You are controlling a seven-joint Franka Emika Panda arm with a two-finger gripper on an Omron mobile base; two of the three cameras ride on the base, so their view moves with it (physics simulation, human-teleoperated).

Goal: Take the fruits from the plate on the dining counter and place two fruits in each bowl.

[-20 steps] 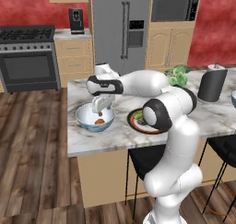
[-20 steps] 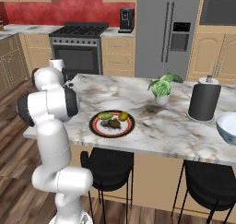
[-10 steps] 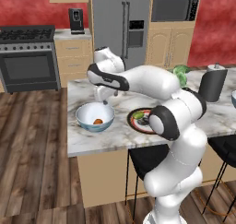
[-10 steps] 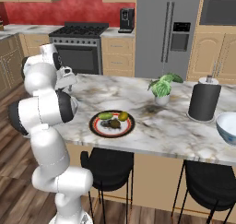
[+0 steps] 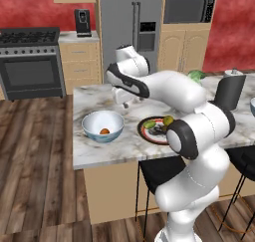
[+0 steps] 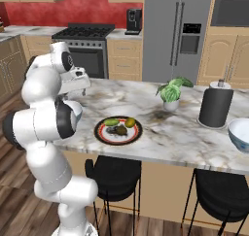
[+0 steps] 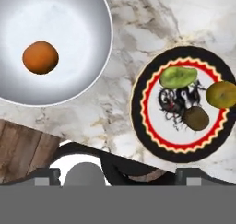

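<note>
Above the dining counter (image 5: 99, 149), between the near bowl and the plate, my gripper (image 5: 125, 102) hangs with its jaws spread wide and nothing between them. From my hand camera I look straight down on the marble, and neither finger touches anything.

At about ten o'clock in that downward view sits the near bowl (image 7: 99, 61), deep and white inside, with the orange fruit (image 7: 40, 57) lying alone in it, a little toward six o'clock of the bowl's middle. At about three o'clock lies the plate (image 7: 138, 114), black at the rim, red-ringed, white in the centre with a dark pattern. Three fruits rest on it: the green fruit (image 7: 178, 77) at the plate's twelve o'clock, the yellow-green fruit (image 7: 221, 94) at its three o'clock against the rim, and the dark brown fruit (image 7: 196, 118) just past centre toward four o'clock. The bowl and the plate stand near each other but apart, with bare marble between them.

From the left base camera, the bowl (image 5: 91, 131) is at my eight o'clock and the plate (image 5: 147, 135) at my four o'clock, both lower than my fingers.

Farther out, in the right base view, a small potted plant (image 6: 170, 91) stands beyond the plate, a dark cylindrical container (image 6: 214, 107) at its three o'clock, and the second bowl (image 6: 238, 135) sits at the far three o'clock edge, well apart from the plate (image 6: 102, 135). I cannot tell whether anything lies inside it.
</note>
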